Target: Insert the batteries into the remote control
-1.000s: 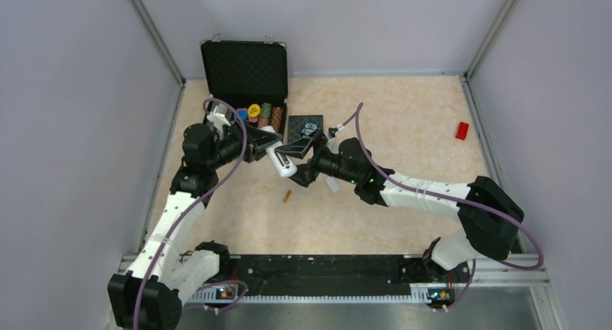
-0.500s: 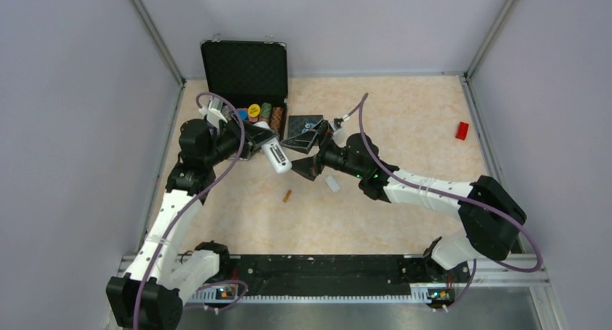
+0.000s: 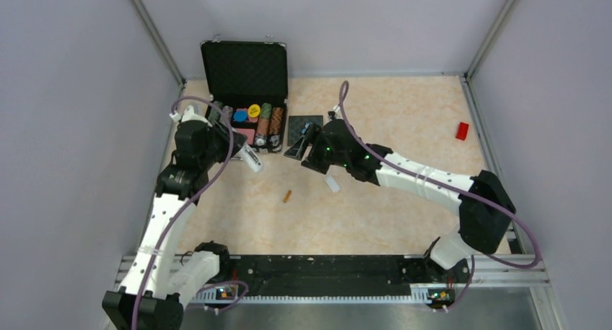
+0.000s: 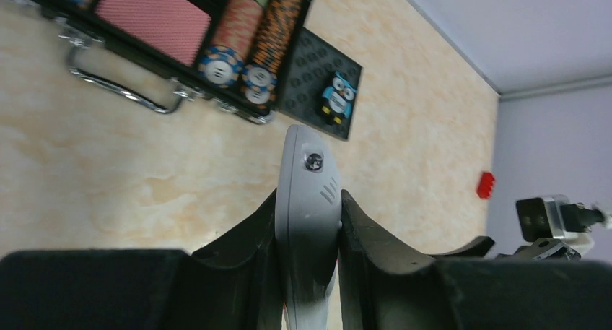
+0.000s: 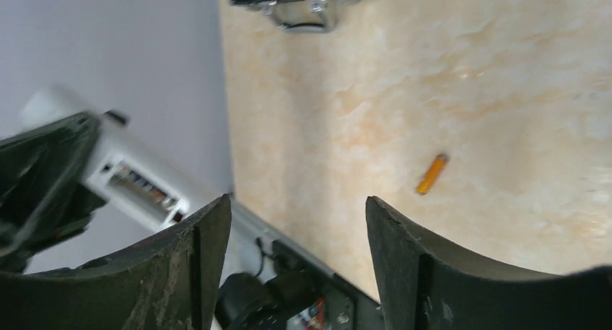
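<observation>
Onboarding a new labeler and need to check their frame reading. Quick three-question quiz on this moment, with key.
1. True or false: the left gripper is shut on the remote control.
2. The orange battery is: A) in the remote control, B) loose on the table, C) in the left gripper.
3. Fill in: the right gripper holds nothing and its jaws stand ____.

Key: 1 true; 2 B; 3 open.
</observation>
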`<state>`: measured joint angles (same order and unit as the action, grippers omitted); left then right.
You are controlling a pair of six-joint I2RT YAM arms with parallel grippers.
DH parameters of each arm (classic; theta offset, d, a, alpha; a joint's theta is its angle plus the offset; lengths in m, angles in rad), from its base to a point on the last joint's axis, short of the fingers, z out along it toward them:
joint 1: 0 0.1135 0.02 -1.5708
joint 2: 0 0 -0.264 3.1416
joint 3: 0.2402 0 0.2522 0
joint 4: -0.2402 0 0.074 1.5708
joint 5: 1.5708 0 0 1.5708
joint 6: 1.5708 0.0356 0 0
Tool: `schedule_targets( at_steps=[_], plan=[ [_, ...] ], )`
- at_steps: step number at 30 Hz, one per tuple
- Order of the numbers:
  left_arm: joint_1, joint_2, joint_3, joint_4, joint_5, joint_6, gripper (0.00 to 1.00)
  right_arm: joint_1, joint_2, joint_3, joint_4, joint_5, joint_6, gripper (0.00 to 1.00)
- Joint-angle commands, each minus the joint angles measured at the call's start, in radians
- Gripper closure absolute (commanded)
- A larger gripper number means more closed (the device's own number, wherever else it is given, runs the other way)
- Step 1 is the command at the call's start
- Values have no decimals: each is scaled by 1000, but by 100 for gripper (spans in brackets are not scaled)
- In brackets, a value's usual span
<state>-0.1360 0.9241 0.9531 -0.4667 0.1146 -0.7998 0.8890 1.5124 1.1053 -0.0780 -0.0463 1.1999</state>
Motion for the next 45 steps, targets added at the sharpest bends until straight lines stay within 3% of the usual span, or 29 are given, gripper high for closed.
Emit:
schedule_targets(
  at_steps=[1, 5, 18, 32, 45],
  plan=[
    [6, -95, 29, -87, -277, 71, 100, 56, 148, 153, -331, 236, -189, 34],
    [6, -149, 16, -99, -339, 76, 100, 135, 293, 277, -433, 356, -225, 36],
    [6, -206, -65, -115, -347, 50, 100, 210, 610, 506, -570, 385, -102, 47],
    [6, -237, -103, -98, -367, 67, 100, 215, 701, 570, -684, 436, -44, 74],
    [6, -262, -156, -54, -314, 64, 100, 215, 628, 466, -738, 453, 96, 99]
  ],
)
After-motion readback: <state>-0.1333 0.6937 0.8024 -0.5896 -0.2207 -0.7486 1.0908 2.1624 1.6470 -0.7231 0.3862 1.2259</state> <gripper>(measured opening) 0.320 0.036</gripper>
